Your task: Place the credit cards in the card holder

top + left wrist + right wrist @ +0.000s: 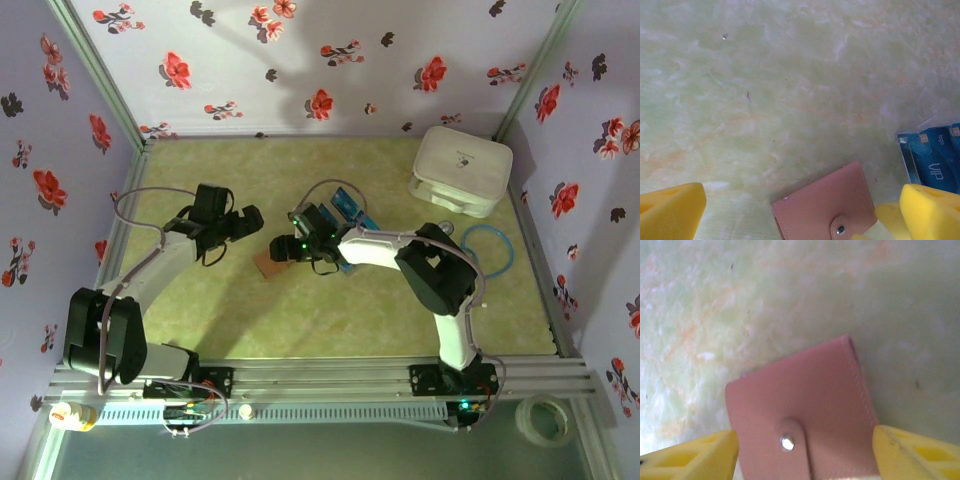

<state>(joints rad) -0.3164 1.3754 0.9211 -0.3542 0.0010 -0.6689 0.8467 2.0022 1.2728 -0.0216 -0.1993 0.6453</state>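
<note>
Two arms meet near the middle of the green marbled bench (300,325) in the overhead view: the left gripper (246,223) hangs wide open and empty just left of the card holder (268,265), and the right gripper (286,249) is down over that holder. The blue credit cards (345,207) lie fanned just behind the right wrist, apart from the holder. A white rounded box (462,168) sits at the far right corner, and its small mark is too fine to read. From the left wrist, the holder shows as a pinkish-tan wallet lying flat with its stud strap fastened. Beside it lies a blue card printed "VIP" and "logo". The yellow fingers (671,212) stand far apart with nothing between them but bench and wallet. From the right wrist, the holder fills the gap between the two yellow pads (920,450), each pad at or right against one edge. Whether they press on it or merely bracket it I cannot tell. The main risk, as I judge it, is the fastened strap: no card can go in until it is undone. A squeeze across the soft edges could also buckle the wallet or let it slip out. The cards are thin and lie flat, so they may slide rather than lift. With both grippers so close, they could knock together.
</note>
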